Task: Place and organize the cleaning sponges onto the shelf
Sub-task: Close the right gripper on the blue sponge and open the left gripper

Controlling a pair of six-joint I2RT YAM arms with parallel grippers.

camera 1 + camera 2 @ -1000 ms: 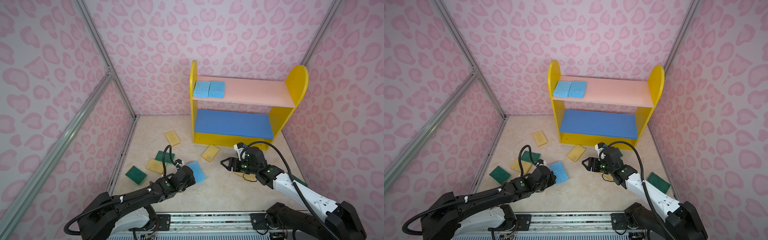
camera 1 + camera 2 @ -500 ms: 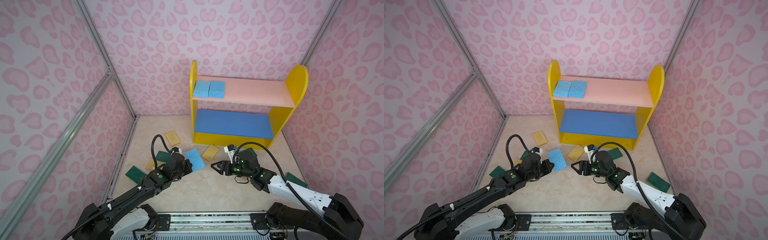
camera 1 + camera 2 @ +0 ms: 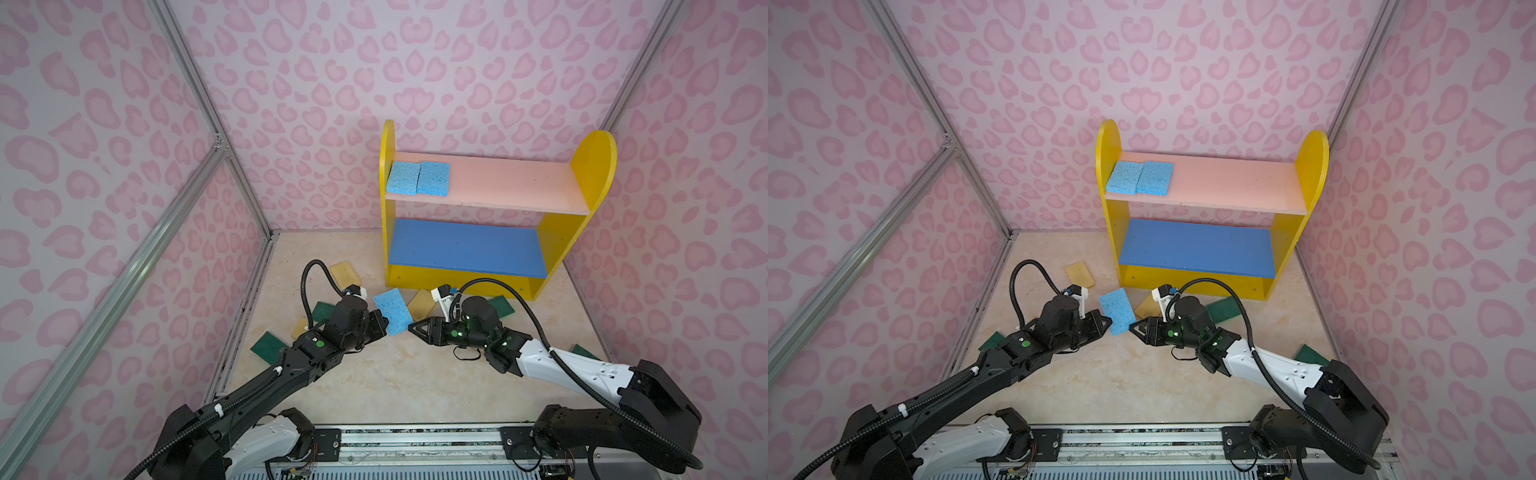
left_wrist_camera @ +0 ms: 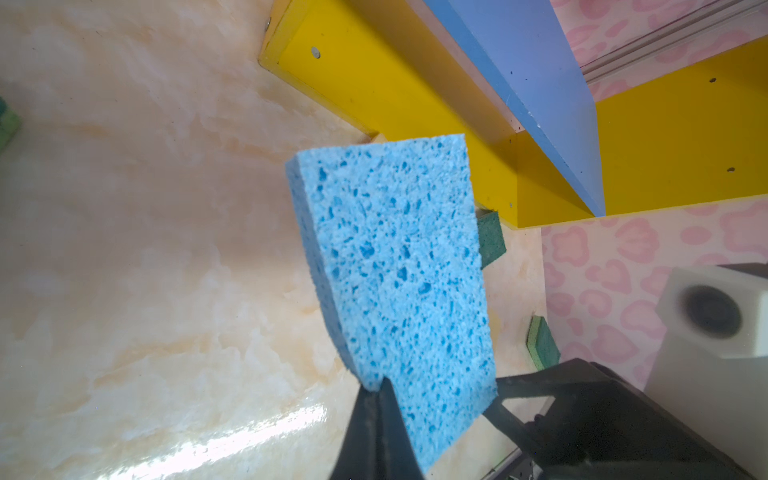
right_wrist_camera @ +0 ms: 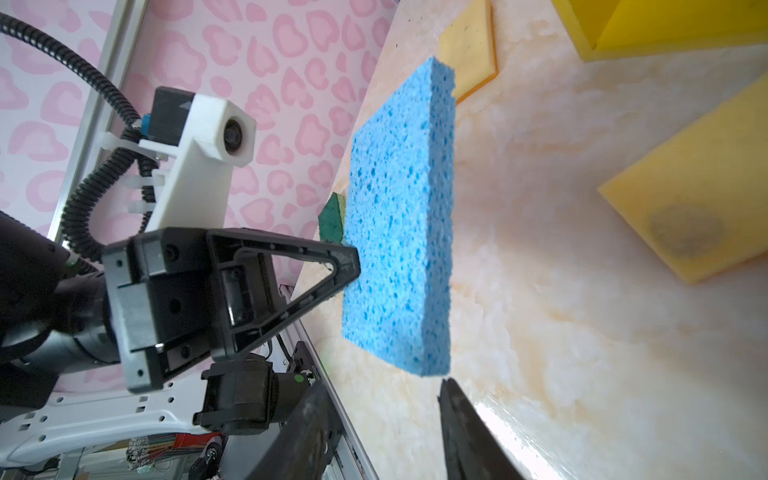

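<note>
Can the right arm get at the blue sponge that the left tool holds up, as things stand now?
Probably yes. The right tool points at a free edge of the blue sponge with its jaws apart, and nothing stands between them. The left tool pinches only another edge.

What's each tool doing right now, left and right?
Left tool: closed on the porous light blue rectangular sponge, gripping one edge.
Right tool: open, jaws apart next to that sponge's free edge, holding nothing.
</note>
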